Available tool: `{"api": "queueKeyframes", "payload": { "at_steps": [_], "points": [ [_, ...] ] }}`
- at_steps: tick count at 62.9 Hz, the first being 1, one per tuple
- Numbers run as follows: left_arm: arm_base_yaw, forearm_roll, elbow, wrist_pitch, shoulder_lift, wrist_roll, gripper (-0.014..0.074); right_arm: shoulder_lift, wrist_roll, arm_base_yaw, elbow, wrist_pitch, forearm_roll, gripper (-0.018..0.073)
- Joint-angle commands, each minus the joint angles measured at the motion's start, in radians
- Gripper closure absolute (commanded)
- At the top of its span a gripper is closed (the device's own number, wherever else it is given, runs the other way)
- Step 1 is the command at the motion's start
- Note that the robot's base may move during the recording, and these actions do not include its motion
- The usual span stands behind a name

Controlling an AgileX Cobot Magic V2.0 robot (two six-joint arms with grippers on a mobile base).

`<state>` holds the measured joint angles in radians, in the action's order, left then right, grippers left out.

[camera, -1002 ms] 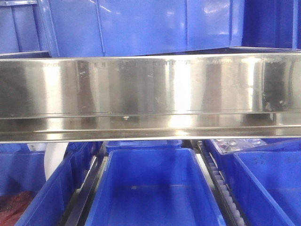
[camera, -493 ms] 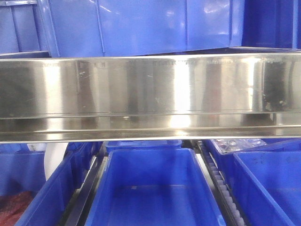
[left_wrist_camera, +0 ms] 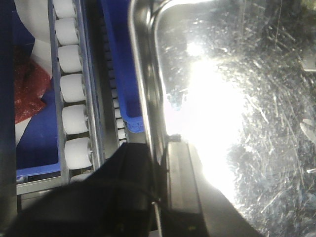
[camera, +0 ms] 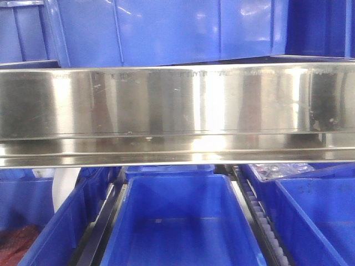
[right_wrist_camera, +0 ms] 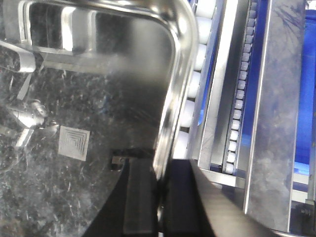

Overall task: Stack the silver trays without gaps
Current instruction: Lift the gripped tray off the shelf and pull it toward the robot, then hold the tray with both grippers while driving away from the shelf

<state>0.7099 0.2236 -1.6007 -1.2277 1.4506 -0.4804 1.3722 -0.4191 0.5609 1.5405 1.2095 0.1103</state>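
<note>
Front view: a broad steel band [camera: 177, 111] runs across the whole width. An upper blue bin [camera: 166, 27] stands behind and above it. Below it a middle blue bin [camera: 183, 221] lies open, with a roller track [camera: 260, 216] along its right side and more blue bins beyond on both sides. Neither pair of jaws shows here, and I cannot tell where the tray is in this view.

Left wrist view: the left jaws are pinched on the thin rim of the silver tray [left_wrist_camera: 276, 197]. One dark finger [left_wrist_camera: 131, 187] is outside the rim and the other [left_wrist_camera: 185, 187] inside, against the wall. The rim runs straight up and away from the jaws. The scratched tray floor spreads to the inner side of the jaws, with a strong glare on it just ahead of the inner finger. On the outer side of the jaws lie a blue bin edge [left_wrist_camera: 126, 98], then a row of white rollers [left_wrist_camera: 74, 118], then something red [left_wrist_camera: 29, 94] in a bin farthest out.

Right wrist view: the right jaws also pinch the silver tray [right_wrist_camera: 59, 197] by its rim, with one finger [right_wrist_camera: 140, 197] inside and one [right_wrist_camera: 180, 197] outside. Ahead of the jaws the rim bends round a rounded corner [right_wrist_camera: 180, 29]. A small square stamp [right_wrist_camera: 74, 143] marks the floor on the inner side of the jaws. On the outer side lie large white rollers [right_wrist_camera: 197, 54], a line of small rollers [right_wrist_camera: 239, 98] and a steel rail [right_wrist_camera: 276, 123].
</note>
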Motion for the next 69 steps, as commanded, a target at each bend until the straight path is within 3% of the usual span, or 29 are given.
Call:
{"api": "queueKeyframes", "payload": {
  "at_steps": [1,69],
  "points": [
    [0.004,0.057,-0.022,-0.074,-0.038,0.014,0.0638,-0.038,0.025,-0.001,0.029,-0.034,0.03,0.0501],
    [0.004,0.061,-0.022,-0.074,-0.038,0.014,0.0639,-0.038,0.025,-0.001,0.029,-0.038,-0.005,0.0501]
  ]
}}
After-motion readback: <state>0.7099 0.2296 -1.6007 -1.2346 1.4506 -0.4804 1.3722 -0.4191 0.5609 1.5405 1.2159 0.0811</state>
